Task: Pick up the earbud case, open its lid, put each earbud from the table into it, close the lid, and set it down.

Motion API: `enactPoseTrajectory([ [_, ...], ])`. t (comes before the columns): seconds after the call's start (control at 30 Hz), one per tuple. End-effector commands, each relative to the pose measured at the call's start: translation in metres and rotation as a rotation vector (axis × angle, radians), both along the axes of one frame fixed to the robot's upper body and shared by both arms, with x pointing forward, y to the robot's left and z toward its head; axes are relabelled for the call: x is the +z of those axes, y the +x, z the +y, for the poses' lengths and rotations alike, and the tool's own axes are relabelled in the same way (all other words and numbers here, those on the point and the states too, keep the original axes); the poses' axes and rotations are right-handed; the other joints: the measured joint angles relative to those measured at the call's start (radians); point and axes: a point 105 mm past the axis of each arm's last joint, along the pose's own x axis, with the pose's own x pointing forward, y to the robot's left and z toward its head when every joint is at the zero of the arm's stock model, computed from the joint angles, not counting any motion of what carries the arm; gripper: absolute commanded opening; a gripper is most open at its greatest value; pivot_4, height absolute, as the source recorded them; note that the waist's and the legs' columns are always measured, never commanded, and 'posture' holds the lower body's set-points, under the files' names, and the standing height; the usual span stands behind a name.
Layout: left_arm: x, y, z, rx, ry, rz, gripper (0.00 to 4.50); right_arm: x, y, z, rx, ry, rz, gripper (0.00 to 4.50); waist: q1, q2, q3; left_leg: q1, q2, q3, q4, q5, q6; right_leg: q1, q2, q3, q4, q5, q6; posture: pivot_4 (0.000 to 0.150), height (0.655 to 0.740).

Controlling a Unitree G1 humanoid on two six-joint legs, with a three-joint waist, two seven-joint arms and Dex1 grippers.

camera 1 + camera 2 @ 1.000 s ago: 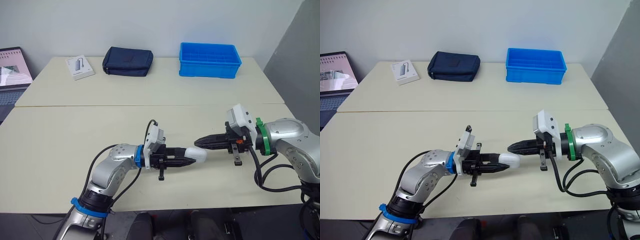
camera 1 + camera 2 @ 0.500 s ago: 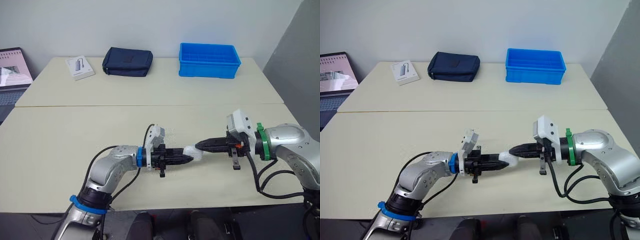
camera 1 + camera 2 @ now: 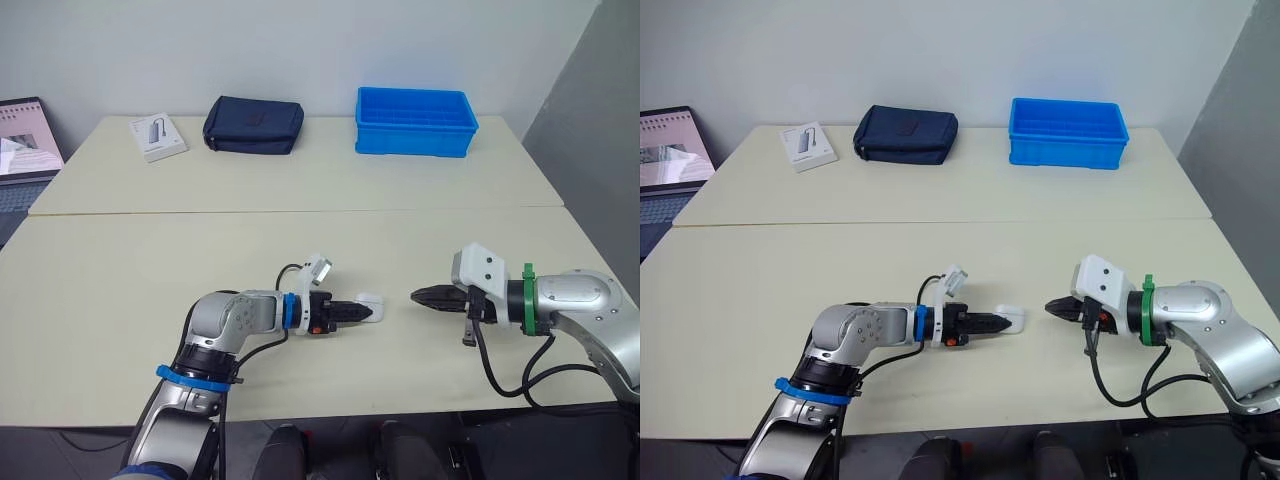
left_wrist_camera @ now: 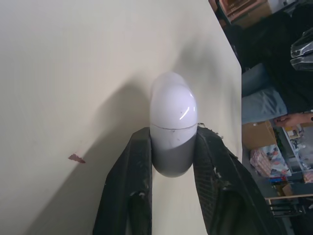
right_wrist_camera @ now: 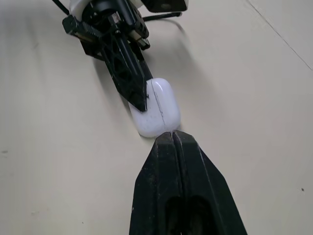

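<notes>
We saw the earbud case, lid shut, lying on the bench at lower ctr of frame, w/ the left gripper pinching its base. The right gripper, fingers together, sat just apart, frame-right. Our judgement: nearly done, only release left.

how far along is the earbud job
Looks done: the earbud case has its lid closed, and I see no loose earbuds on the table. In hand: the left gripper has its jaws clamped on the case, low at the tabletop; the right gripper is shut, clear of it. Left: release the case.
</notes>
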Motion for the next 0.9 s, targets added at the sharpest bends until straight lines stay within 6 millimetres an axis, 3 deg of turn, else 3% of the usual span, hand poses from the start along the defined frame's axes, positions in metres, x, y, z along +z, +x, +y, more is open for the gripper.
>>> enactPoseTrajectory([
  [0.03, -0.004, 0.002, 0.019, 0.033, 0.064, -0.019, 2.38, 0.004, -0.008, 0.000, 0.041, -0.022, 0.005, 0.00, 0.000, 0.000, 0.000, 0.000, 0.000, 0.000, 0.000, 0.000, 0.000, 0.000, 0.000, 0.000, 0.000, 0.000, 0.000, 0.150, 0.7218],
  [0.17, -0.005, -0.003, 0.043, 0.031, 0.155, -0.097, 3.60, 0.009, -0.007, -0.002, 0.039, -0.037, 0.006, 0.00, -0.009, 0.000, 0.000, 0.002, 0.000, 0.000, 0.000, 0.000, 0.000, 0.002, 0.000, 0.001, 0.000, 0.000, 0.000, 0.150, 0.7218],
  [0.27, 0.000, -0.006, 0.067, 0.042, 0.224, -0.191, 4.48, 0.015, -0.006, -0.004, 0.053, -0.055, -0.012, 0.58, -0.021, 0.000, 0.000, 0.004, 0.001, 0.001, -0.001, 0.000, 0.000, 0.002, 0.000, 0.001, 0.001, 0.000, 0.000, 0.150, 0.7218],
  [0.37, 0.010, -0.006, 0.091, 0.031, 0.319, -0.360, 4.50, 0.022, -0.006, -0.009, 0.072, -0.081, -0.026, 1.70, -0.024, 0.000, 0.000, 0.008, 0.001, 0.003, -0.004, 0.000, 0.000, 0.003, 0.000, 0.003, 0.001, 0.000, -0.001, 0.150, 0.7218],
  [0.5, 0.041, 0.000, 0.113, 0.046, 0.373, -0.629, 4.50, 0.033, -0.005, -0.018, 0.118, -0.139, -0.052, 3.14, -0.021, 0.000, 0.000, 0.007, 0.001, 0.003, -0.006, 0.000, 0.000, 0.002, 0.000, 0.003, 0.001, -0.001, -0.003, 0.150, 0.7218],
  [0.57, 0.061, -0.015, 0.117, -0.036, 0.342, -0.763, 4.50, 0.039, -0.006, -0.025, 0.154, -0.184, -0.065, 3.80, -0.018, 0.000, 0.000, 0.005, 0.001, 0.003, -0.006, 0.000, 0.000, 0.001, -0.001, 0.002, -0.001, -0.001, -0.003, 0.150, 0.7218],
  [0.63, 0.068, -0.026, 0.127, -0.057, 0.394, -0.822, 4.50, 0.046, -0.007, -0.031, 0.187, -0.210, -0.081, 4.47, -0.017, 0.000, 0.000, 0.005, 0.001, 0.005, -0.009, 0.000, 0.000, 0.000, -0.003, 0.003, -0.003, -0.002, -0.004, 0.150, 0.7218],
  [0.77, 0.075, -0.037, 0.138, -0.054, 0.468, -0.924, 4.50, 0.053, -0.003, -0.038, 0.226, -0.228, -0.100, 4.47, -0.016, 0.000, 0.000, 0.005, 0.001, 0.007, -0.011, 0.000, 0.000, 0.000, -0.005, 0.004, -0.006, -0.003, -0.002, 0.150, 0.7218],
  [0.9, 0.082, -0.052, 0.129, -0.125, 0.390, -0.939, 4.50, 0.054, 0.001, -0.040, 0.257, -0.245, -0.106, 4.47, -0.016, 0.000, 0.001, 0.005, 0.001, 0.007, -0.011, 0.000, 0.000, 0.000, -0.005, 0.004, -0.006, -0.003, -0.002, 0.150, 0.7218],
])
